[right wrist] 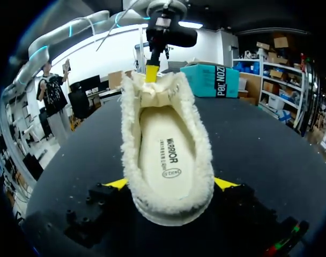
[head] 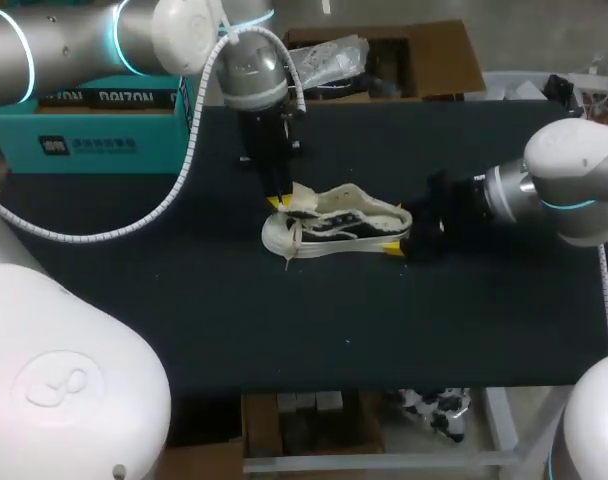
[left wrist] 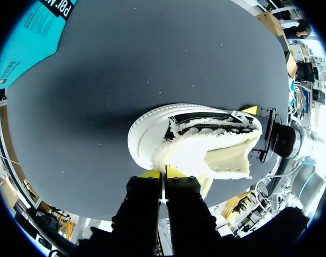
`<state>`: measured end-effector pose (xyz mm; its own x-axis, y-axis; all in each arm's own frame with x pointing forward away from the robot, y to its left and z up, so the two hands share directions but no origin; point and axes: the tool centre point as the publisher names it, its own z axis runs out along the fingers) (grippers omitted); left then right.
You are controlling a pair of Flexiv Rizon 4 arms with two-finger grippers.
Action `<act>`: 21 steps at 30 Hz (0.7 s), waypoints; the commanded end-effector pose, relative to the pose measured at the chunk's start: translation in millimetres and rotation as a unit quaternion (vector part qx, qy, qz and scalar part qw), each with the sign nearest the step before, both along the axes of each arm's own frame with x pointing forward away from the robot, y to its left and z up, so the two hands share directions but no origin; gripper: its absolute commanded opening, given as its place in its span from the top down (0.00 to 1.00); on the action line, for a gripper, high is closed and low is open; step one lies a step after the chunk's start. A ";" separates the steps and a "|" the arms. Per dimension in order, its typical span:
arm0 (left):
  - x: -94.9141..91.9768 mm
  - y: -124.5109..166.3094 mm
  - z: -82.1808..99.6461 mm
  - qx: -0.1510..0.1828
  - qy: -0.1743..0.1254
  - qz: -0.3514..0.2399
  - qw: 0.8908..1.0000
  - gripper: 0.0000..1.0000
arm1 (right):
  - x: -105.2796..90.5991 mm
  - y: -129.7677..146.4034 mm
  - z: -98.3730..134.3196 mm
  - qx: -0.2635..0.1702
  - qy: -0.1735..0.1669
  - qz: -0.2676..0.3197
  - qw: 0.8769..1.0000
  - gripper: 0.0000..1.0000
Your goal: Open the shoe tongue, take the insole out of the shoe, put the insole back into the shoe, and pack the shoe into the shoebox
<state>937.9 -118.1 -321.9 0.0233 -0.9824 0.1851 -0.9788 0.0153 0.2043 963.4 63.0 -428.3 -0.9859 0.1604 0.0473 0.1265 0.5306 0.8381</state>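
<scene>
A black-and-white sneaker (head: 334, 225) with cream fleece lining lies in the middle of the dark table, toe to the left. My left gripper (head: 281, 203) comes down from the back and is shut on the fleece tongue (left wrist: 176, 160), its yellow tips (left wrist: 164, 174) pressed together. My right gripper (right wrist: 171, 183) straddles the heel, with both yellow tips against the shoe's (right wrist: 168, 160) sides. The cream insole (right wrist: 162, 155) lies flat inside the shoe. The teal shoebox (head: 84, 130) stands at the back left, open.
A brown cardboard box (head: 384, 60) with stuff in it sits behind the table's far edge. My left arm's white cable (head: 174, 190) hangs over the table's left part. Dark tabletop (head: 334, 320) lies bare in front of the shoe.
</scene>
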 end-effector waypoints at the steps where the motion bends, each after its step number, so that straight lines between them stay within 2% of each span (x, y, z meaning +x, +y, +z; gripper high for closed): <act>1: -9.0 11.1 2.0 -0.033 -0.028 0.006 0.999 0.70 | 0.4 -3.7 -4.9 0.002 -0.001 -0.001 1.000 1.00; 4: -11.5 12.3 11.5 -0.036 -0.042 -0.004 0.998 0.50 | 0.4 -3.7 -4.9 0.002 -0.001 -0.001 1.000 1.00; 5: -12.8 12.8 16.0 -0.038 -0.050 -0.007 0.998 0.39 | 0.4 -3.7 -4.9 0.002 -0.001 -0.001 1.000 1.00; 6: -14.5 13.2 21.0 -0.039 -0.057 -0.013 0.998 0.34 | 0.4 -3.7 -4.9 0.002 -0.001 -0.001 1.000 1.00; 9: -22.3 12.4 42.8 -0.048 -0.092 -0.032 0.994 0.38 | 0.4 -3.7 -4.9 0.002 -0.001 -0.001 1.000 1.00; 14: -29.5 -5.3 83.9 -0.059 -0.165 -0.093 0.980 0.54 | 0.4 -3.7 -4.9 0.002 -0.001 -0.001 1.000 1.00; 16: -28.6 -14.6 93.8 -0.062 -0.187 -0.119 0.973 0.73 | 0.4 -3.7 -4.9 0.002 -0.001 -0.001 1.000 1.00; 17: -27.8 -22.6 99.6 -0.056 -0.198 -0.142 0.968 1.00 | 0.4 -3.7 -4.9 0.002 -0.001 -0.001 1.000 1.00; 19: -27.3 -32.8 107.8 -0.060 -0.208 -0.188 0.958 1.00 | 0.4 -3.7 -4.9 0.002 -0.001 -0.001 1.000 1.00; 21: -28.3 -40.4 113.4 -0.064 -0.196 -0.286 0.936 1.00 | 0.4 -3.7 -4.9 0.002 -0.001 -0.001 1.000 1.00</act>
